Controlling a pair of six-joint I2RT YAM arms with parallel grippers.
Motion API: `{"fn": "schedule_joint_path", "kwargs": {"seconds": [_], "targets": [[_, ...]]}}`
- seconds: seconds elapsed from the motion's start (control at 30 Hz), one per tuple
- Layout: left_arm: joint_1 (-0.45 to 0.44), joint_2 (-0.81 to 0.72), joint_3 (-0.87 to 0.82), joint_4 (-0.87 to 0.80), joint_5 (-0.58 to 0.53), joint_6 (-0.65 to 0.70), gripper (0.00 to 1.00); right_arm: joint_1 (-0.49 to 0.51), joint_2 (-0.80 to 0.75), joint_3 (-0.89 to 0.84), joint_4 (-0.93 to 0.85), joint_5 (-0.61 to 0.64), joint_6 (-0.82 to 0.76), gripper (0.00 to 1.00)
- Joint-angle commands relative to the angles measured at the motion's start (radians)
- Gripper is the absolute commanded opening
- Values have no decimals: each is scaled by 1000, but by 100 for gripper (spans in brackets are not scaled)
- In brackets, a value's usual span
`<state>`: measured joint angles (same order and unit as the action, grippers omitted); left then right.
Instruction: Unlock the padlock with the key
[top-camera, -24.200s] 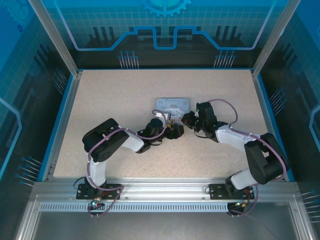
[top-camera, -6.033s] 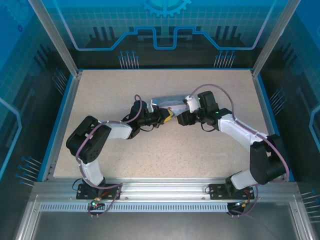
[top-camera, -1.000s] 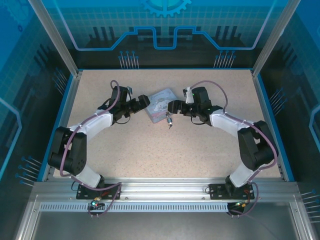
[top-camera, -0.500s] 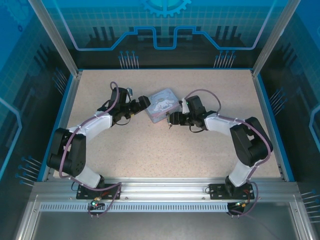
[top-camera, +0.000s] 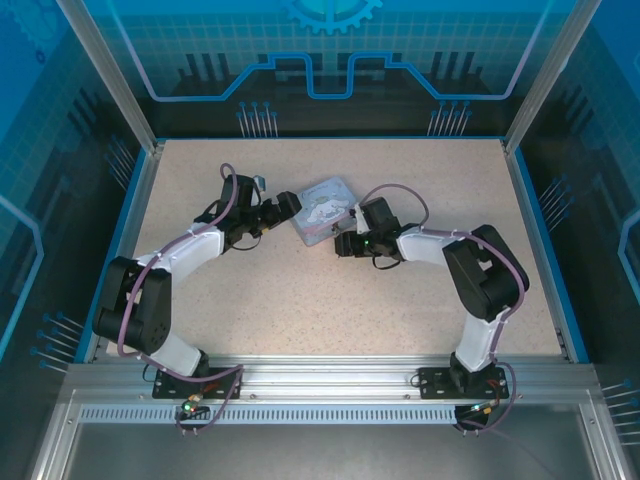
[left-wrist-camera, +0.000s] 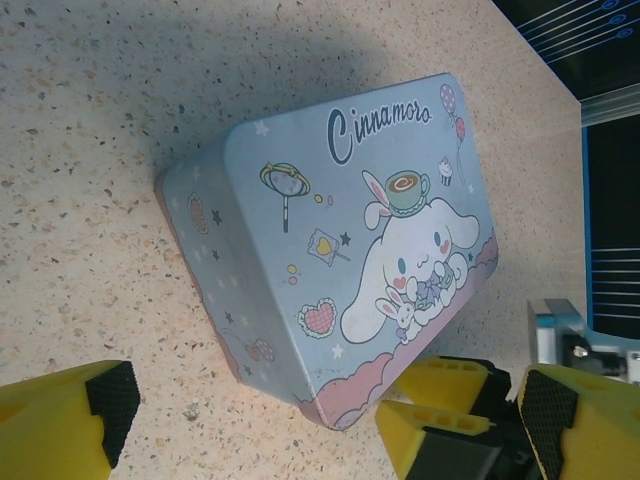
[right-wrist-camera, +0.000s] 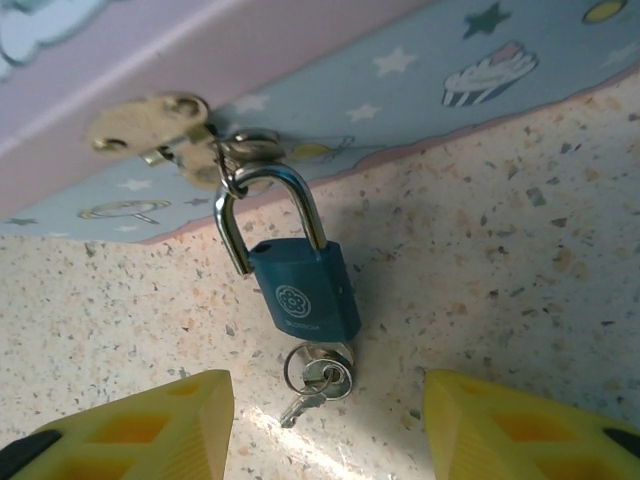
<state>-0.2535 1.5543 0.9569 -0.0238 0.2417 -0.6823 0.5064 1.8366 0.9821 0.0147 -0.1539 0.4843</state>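
Right hand (right-wrist-camera: 328, 428) released astride the padlock (right-wrist-camera: 300, 290) on the hasp (right-wrist-camera: 160, 125) of the closed tin (left-wrist-camera: 330, 230), key (right-wrist-camera: 312, 385) inserted; left hand (left-wrist-camera: 330, 425) released.

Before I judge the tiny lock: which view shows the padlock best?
Right wrist: the padlock lies close up, shackle hooked on the tin, key just below the body. Top external: too small to make out.

A pale lavender-blue rectangular tin with a cartoon print (top-camera: 322, 208) lies lid-up on the speckled beige tabletop (top-camera: 300, 300). It sits slightly toward 12 o'clock from the table's middle, askew to the edges. The lid shows a white long-eared character, a heart, stars and the word "Cinnamoro". A pale metal hasp (right-wrist-camera: 150, 125) sits on the tin's side wall. At 12 o'clock, beyond the table, stands a translucent blue back panel with a gear graphic (top-camera: 330, 50).
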Motion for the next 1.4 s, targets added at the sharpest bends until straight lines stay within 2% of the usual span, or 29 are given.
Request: {"fn": "schedule_joint_path", "kwargs": {"seconds": [0.0, 0.27, 0.97, 1.13, 1.37], "targets": [[5, -10, 6, 7, 28, -16, 99, 18, 24, 38, -7, 32, -36, 53], [5, 7, 15, 17, 37, -28, 99, 22, 60, 69, 0, 36, -57, 52], [5, 18, 18, 29, 47, -40, 99, 52, 104, 92, 11, 59, -71, 43], [5, 19, 19, 30, 50, -44, 99, 57, 111, 96, 13, 58, -69, 37], [6, 16, 19, 31, 50, -45, 99, 60, 98, 81, 12, 66, -73, 33]]}}
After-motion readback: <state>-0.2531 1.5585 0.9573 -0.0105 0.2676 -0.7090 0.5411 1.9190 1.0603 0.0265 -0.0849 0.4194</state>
